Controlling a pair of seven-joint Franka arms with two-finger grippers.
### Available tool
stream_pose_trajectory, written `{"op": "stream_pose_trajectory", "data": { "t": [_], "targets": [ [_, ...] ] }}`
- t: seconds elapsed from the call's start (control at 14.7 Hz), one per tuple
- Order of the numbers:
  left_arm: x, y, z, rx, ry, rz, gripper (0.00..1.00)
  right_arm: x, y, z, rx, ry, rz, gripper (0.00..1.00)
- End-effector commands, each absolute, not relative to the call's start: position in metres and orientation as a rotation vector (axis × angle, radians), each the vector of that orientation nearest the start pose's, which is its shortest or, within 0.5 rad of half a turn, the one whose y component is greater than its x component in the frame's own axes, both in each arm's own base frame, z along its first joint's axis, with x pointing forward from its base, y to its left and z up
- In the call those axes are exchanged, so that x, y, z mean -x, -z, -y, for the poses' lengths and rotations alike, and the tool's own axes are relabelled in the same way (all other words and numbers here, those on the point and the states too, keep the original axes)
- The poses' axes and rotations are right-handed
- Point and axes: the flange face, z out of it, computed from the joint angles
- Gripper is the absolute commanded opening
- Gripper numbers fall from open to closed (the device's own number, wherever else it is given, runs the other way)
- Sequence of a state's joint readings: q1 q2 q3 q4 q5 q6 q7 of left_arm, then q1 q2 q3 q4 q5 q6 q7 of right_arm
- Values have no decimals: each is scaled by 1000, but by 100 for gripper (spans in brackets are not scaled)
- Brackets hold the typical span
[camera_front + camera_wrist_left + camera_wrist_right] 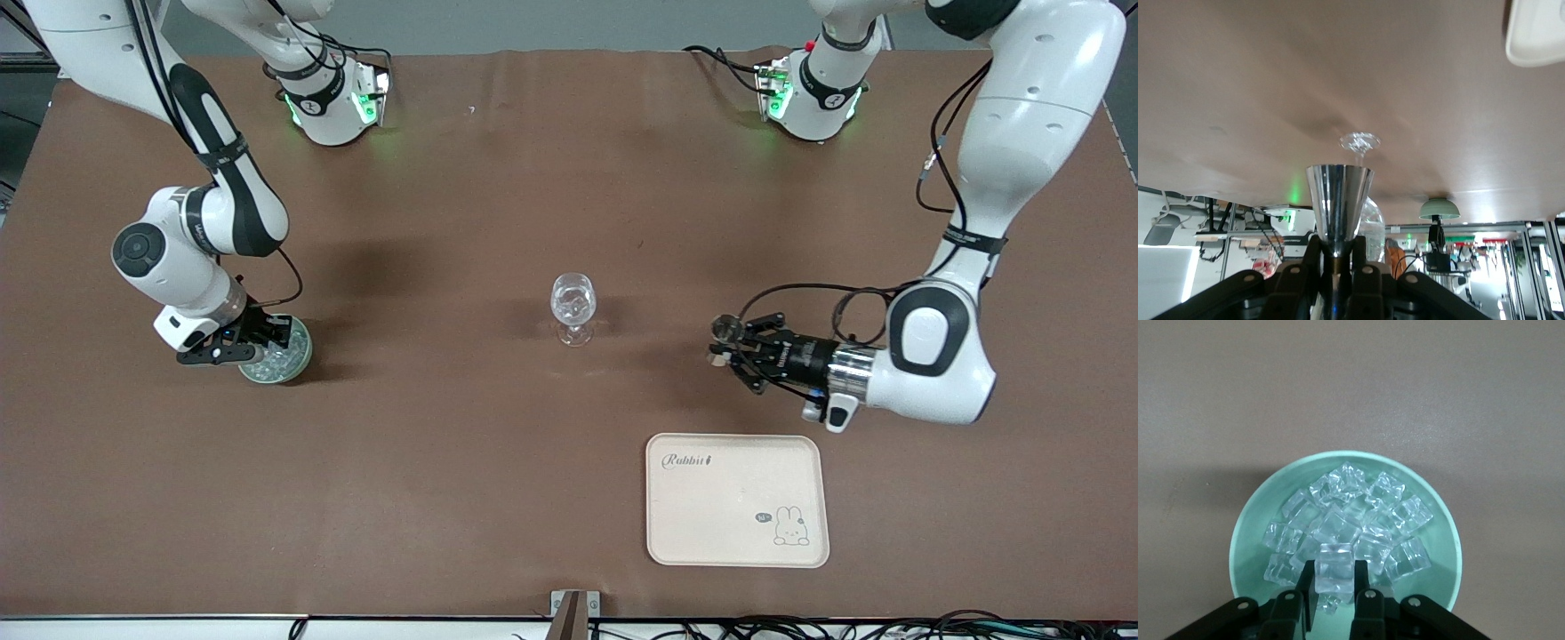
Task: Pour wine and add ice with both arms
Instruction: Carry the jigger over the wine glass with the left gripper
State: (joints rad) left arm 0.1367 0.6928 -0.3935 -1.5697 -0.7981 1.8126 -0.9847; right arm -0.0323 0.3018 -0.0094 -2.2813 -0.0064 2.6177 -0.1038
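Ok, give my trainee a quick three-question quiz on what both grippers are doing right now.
1. True or false: the left gripper is shut on the jigger.
2. What does the right gripper pinch? A) a tray corner B) an ice cube C) the glass stem
3. Fill in: the stemmed glass stands on the table between the green bowl and the ____ gripper.

Key: 1 true; 2 B; 3 left.
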Motion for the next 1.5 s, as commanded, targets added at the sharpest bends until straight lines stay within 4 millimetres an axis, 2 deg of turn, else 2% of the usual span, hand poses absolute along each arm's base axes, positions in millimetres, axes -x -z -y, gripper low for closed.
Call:
{"op": "stream_pose_trajectory", "data": {
  "t": [0.0,0.2,0.41,0.48,0.68,0.82,1.02,1.29,1.43],
  "targets": [
    [-630,-306,235,-1992,1095,-1320,0,-557,-265,23,3152,-44,90,0],
    [-620,-337,274,-2018,1054,-1371,0,-581,-336,24,3145,-102,-11,0],
    [-603,-356,315,-2107,983,-1424,0,-592,-425,20,3143,-46,-218,0],
    [-599,-359,327,-2128,944,-1477,0,-591,-465,20,3139,-4,-267,1],
    [-587,-363,356,-2239,813,-1562,0,-584,-561,35,3129,30,-359,1],
    [-579,-370,375,-2294,756,-1577,0,-574,-608,46,3127,-14,-392,1],
    [-570,-375,394,-2378,640,-1609,0,-553,-652,52,3125,-60,-394,0],
    [-552,-375,419,-2466,518,-1633,0,-546,-658,53,3129,-87,-339,0],
    [-552,-380,424,-2488,441,-1642,0,-547,-656,56,3130,-89,-322,0]
  ]
}}
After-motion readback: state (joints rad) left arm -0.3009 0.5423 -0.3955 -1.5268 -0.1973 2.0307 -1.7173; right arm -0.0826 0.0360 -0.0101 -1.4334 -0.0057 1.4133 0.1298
